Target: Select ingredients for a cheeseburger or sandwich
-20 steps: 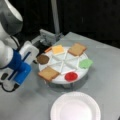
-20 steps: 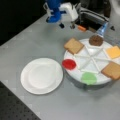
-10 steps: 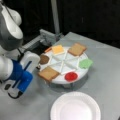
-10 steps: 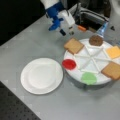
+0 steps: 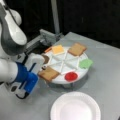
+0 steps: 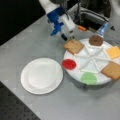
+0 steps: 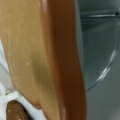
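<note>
Tan-brown toast slice [image 6: 74, 46] fills the wrist view [image 7: 37, 55], edge-on and very near the lens, its darker crust running down the middle of the picture. It lies in a wedge of the white divided tray [image 6: 86, 75], on the side nearest the arm. The gripper [image 6: 68, 37] hangs right at that slice's outer edge in both front views [image 5: 43, 68], fingertips down by the crust. They are spread wide, not yet pinching the toast.

Around the tray, nothing looks lifted out: the dark brown patty [image 6: 96, 40] sits in the next wedge, the yellow-orange cheese square [image 6: 113, 52] beyond it, a second toast slice [image 6: 112, 70] on the far side, with the green leaf-shaped piece [image 6: 88, 78] and the red disc [image 6: 69, 64] in their own wedges. The white plate [image 6: 41, 75] stands apart from the tray on the grey table [image 6: 30, 37], with no stack on it.

As for handling, this toast looks like a thin, flat, rigid toy piece, most likely light and smooth-faced, so slippery rather than fragile. Lying flat in a shallow wedge, it offers little height. The sensible hold, by the look of it, is across the crust at the outer edge, where the slice overhangs the tray rim.
</note>
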Controlling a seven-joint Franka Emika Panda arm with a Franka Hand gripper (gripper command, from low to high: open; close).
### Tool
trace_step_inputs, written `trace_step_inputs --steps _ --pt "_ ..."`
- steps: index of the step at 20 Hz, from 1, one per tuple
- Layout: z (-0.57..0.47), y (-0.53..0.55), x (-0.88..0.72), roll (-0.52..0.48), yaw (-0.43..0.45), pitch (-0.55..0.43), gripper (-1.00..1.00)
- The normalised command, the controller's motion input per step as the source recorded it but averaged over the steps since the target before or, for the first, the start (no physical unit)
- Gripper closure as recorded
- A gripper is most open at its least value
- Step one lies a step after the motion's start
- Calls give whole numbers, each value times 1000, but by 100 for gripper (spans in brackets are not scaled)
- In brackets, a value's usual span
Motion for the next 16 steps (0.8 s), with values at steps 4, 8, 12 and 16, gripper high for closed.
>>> trace_step_inputs --steps 4,8,12,16 --pt "-86 48 99 32 91 -77 -100" --pt "-127 -54 89 41 80 -99 -100" --pt "-162 -93 58 37 71 -100 100" --pt "-159 -62 60 46 47 -92 100"
